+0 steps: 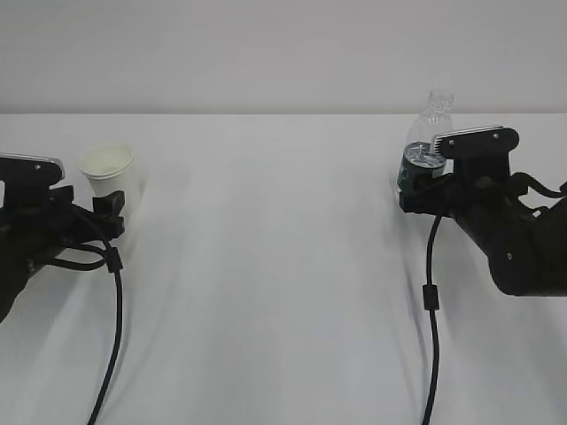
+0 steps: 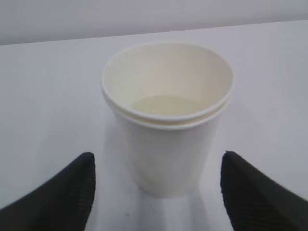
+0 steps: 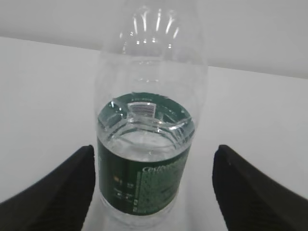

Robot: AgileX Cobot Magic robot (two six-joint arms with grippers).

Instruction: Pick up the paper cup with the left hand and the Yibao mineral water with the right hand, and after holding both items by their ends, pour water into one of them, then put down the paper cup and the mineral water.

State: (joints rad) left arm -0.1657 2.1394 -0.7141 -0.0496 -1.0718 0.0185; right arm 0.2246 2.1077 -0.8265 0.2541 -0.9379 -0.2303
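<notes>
The white paper cup [image 1: 108,168] stands upright on the table at the left. In the left wrist view the cup [image 2: 168,130] sits between my left gripper's open fingers, with a gap on each side. My left gripper [image 1: 112,217] [image 2: 158,155] is open and touches nothing. The Yibao mineral water [image 1: 428,133] stands upright at the right, capless and partly filled. In the right wrist view the bottle [image 3: 144,168] is between the open fingers, closer to the left one. My right gripper [image 1: 415,190] [image 3: 154,148] is open around its green label.
The white table [image 1: 283,266] stretches between the two arms, with a pale wall behind. A black cable [image 1: 115,336] trails from the left arm toward the front edge. Another black cable [image 1: 432,336] trails from the right arm.
</notes>
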